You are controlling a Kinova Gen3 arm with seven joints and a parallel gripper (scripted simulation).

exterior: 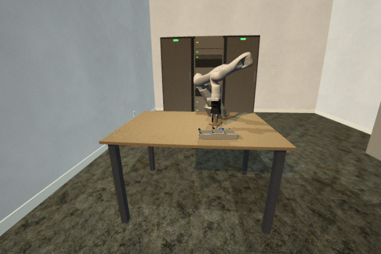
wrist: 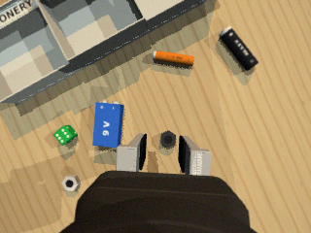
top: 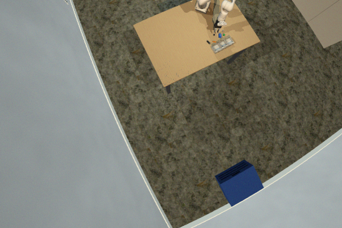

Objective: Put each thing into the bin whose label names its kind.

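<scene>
My gripper point(top: 216, 31) point(exterior: 214, 121) point(wrist: 162, 147) is open, with nothing held, above the table. A small black hex nut point(wrist: 168, 139) lies below, seen between the fingers in the wrist view. A blue 9V battery point(top: 219, 35) point(wrist: 108, 124) lies left of it there, with a green die point(top: 224, 34) point(wrist: 65, 135) and a silver nut point(wrist: 70, 183) further left. An orange cylinder point(top: 214, 41) point(wrist: 173, 58) and a black battery-like cylinder point(top: 208, 42) point(wrist: 238, 49) lie near the joined bins point(top: 215, 51) point(exterior: 218, 137) point(wrist: 107, 48). One partly visible label reads "ONERY"; the others are unreadable.
The bins stand upright on the table point(top: 176, 43) point(exterior: 159, 128), between the loose things and a long table edge. Their walls rise close beside the orange cylinder and the blue battery. The arm's base point(top: 202, 7) stands at the opposite edge.
</scene>
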